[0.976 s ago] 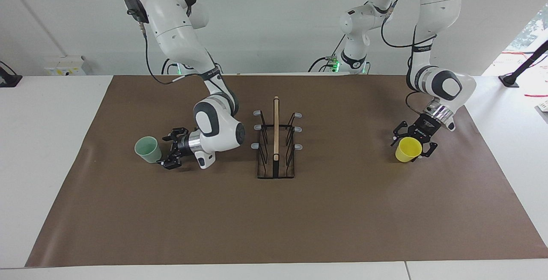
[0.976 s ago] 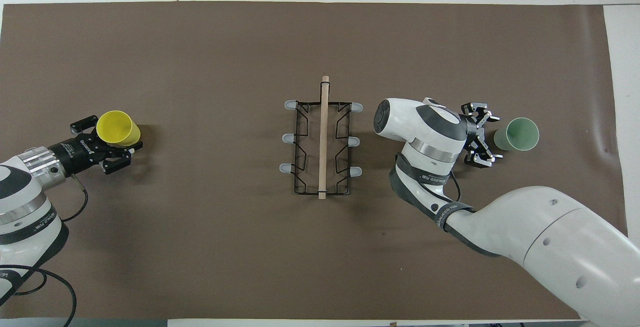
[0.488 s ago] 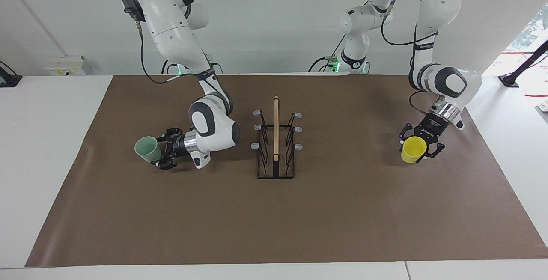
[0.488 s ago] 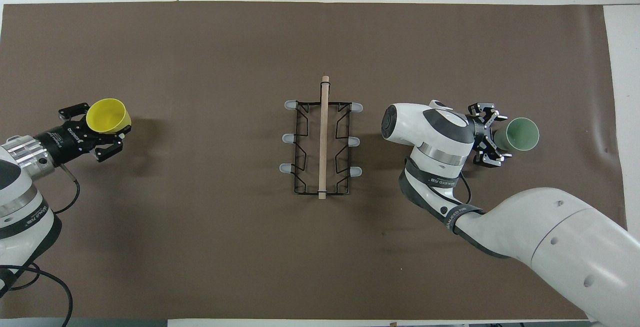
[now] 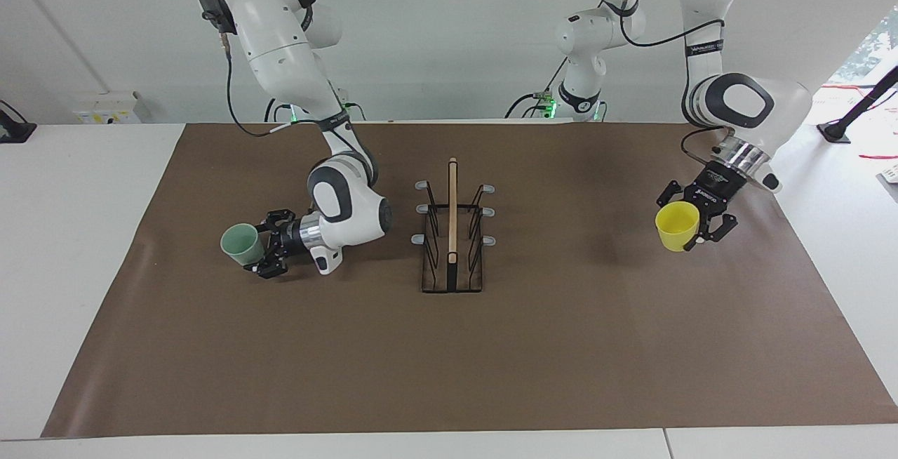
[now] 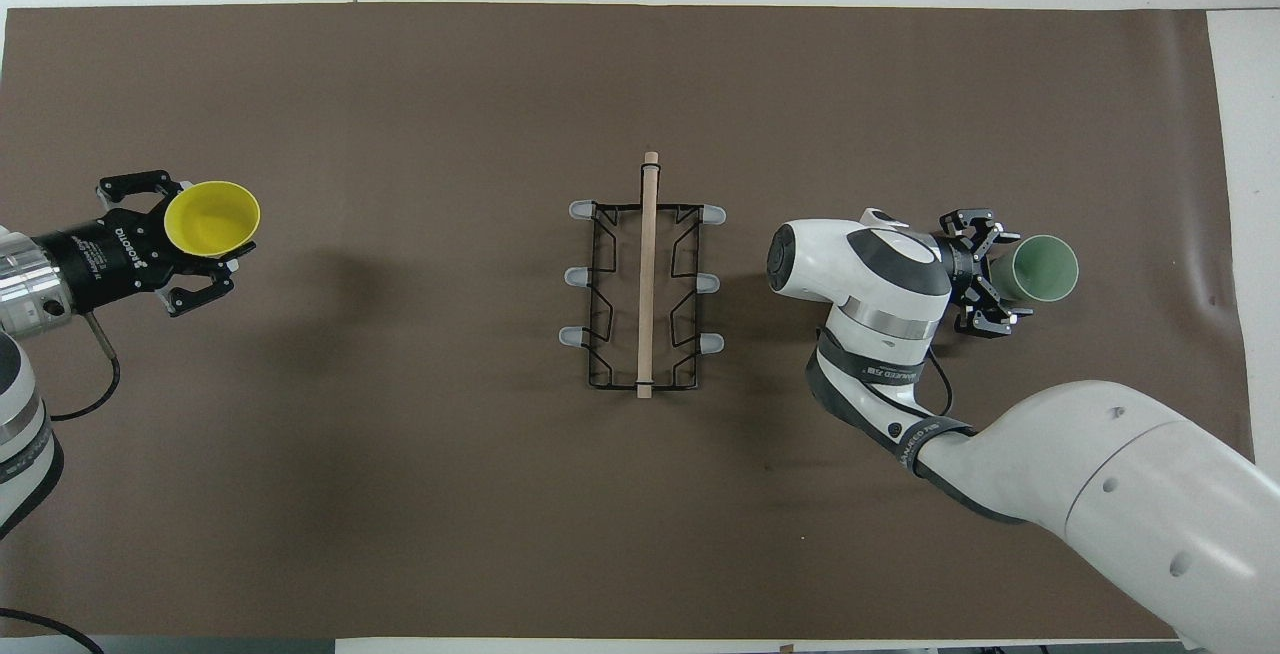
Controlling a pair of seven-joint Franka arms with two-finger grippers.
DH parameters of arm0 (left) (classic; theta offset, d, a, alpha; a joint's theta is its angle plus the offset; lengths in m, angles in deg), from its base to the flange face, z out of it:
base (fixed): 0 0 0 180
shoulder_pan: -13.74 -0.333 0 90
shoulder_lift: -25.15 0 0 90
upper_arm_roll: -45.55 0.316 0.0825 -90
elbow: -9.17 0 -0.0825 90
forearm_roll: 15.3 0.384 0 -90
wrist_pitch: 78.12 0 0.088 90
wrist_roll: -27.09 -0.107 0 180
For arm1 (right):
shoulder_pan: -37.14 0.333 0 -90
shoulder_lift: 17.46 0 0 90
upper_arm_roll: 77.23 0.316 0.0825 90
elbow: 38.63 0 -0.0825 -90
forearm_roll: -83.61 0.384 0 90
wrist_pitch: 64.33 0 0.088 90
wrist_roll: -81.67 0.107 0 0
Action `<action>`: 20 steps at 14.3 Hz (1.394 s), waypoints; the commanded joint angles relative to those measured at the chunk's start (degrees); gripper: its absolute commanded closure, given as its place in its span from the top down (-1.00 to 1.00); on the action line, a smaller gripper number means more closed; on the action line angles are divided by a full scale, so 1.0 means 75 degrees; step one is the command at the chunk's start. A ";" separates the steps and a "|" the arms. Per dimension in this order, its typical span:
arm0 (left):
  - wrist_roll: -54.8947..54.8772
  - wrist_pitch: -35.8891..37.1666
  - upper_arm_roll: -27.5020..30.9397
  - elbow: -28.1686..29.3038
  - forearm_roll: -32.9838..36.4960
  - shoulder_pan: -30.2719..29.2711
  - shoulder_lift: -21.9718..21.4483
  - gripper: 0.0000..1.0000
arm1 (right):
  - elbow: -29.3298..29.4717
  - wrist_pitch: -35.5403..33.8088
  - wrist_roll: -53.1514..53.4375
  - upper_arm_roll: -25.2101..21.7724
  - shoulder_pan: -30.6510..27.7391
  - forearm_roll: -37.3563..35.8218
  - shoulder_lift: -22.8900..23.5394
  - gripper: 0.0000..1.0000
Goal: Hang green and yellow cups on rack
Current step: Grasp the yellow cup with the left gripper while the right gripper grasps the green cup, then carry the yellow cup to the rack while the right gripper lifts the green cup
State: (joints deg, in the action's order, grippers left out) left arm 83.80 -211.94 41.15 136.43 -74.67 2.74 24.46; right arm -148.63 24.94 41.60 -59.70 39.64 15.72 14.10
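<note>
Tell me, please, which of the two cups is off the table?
The yellow cup, held up by the left gripper; the green cup sits on the mat.

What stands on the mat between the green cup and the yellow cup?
Between the green cup and the yellow cup stands the rack, mid-mat, none of its prongs holding anything. The facing view shows it; the overhead view agrees.

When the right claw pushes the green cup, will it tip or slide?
The green cup is probably light, thin plastic, so it likely slides on the brown mat. It stands tapered on a narrow base, so a high push from the right claw may tip it.
</note>
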 commanded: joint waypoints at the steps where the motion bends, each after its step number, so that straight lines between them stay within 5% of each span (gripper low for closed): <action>1: 0.0722 0.0544 0.0047 -0.0337 0.1592 0.0457 -0.0422 -1.00 | -0.0414 0.0214 0.0140 0.0112 -0.0252 -0.0346 -0.0258 1.00; 5: 0.2162 0.1014 0.0012 -0.0467 0.3693 0.1522 -0.0950 -1.00 | -0.0450 0.0202 0.0152 0.0100 -0.0287 -0.0451 -0.0294 0.78; 6: 0.2525 0.1015 0.0012 -0.0467 0.4103 0.1850 -0.1020 -1.00 | -0.0450 0.0202 0.0233 0.0100 -0.0299 -0.0452 -0.0294 0.37; 8: 0.3135 0.1038 -0.0023 -0.0479 0.5121 0.2366 -0.1103 -1.00 | -0.0438 0.0144 0.0479 0.0112 -0.0287 -0.0452 -0.0282 -0.78; 9: 0.3544 0.1038 -0.0081 -0.0560 0.5626 0.2578 -0.1103 -1.00 | -0.0392 0.0074 0.0503 0.0112 -0.0276 -0.0440 -0.0294 -1.00; 15: 0.6274 0.1108 -0.1204 -0.0596 0.8837 0.3236 -0.1196 -1.00 | 0.0405 -0.0056 0.0656 0.0124 -0.0532 0.0952 -0.0762 -1.00; 20: 0.7976 0.1856 -0.2529 -0.0924 1.0773 0.3422 -0.1010 -1.00 | 0.0863 0.0247 0.0644 0.0147 -0.1702 0.2474 -0.1756 -1.00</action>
State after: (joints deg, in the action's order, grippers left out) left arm 139.44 -201.98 24.72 131.17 1.68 27.23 16.44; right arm -142.08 24.69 46.45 -59.72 31.95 29.67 4.84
